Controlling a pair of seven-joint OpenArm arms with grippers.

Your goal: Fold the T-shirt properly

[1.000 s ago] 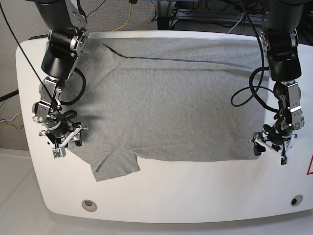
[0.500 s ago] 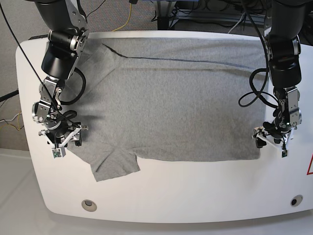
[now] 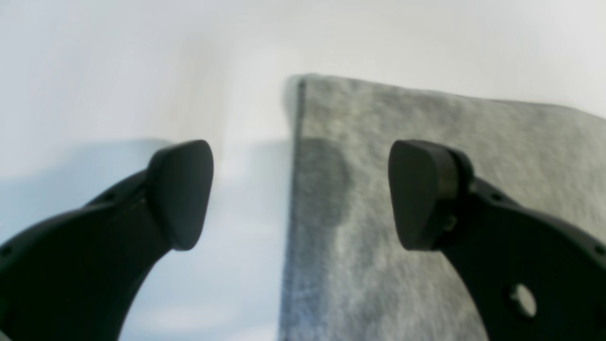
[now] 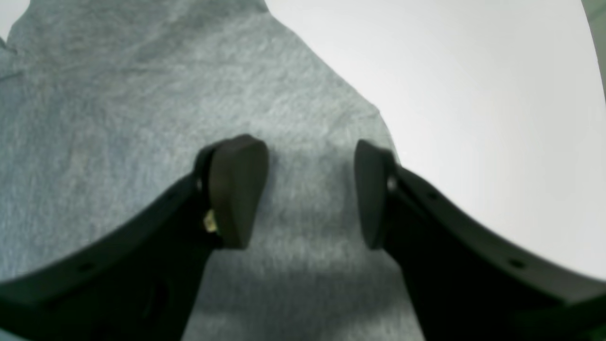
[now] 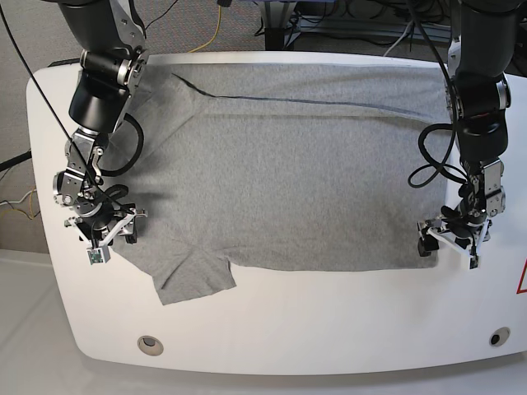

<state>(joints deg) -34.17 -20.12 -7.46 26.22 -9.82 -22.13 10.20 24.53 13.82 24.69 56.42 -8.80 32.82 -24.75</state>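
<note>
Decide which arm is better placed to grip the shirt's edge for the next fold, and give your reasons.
Probably the left. The left claw stands wide open straddling the T-shirt's side edge, one finger over cloth, one over the white table. The right claw hovers open over the shoulder cloth, inside its edge.

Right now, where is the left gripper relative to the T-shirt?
In the base view the left gripper sits on the right, at the T-shirt's lower right corner; its wrist view shows open jaws straddling the shirt's side edge.
</note>
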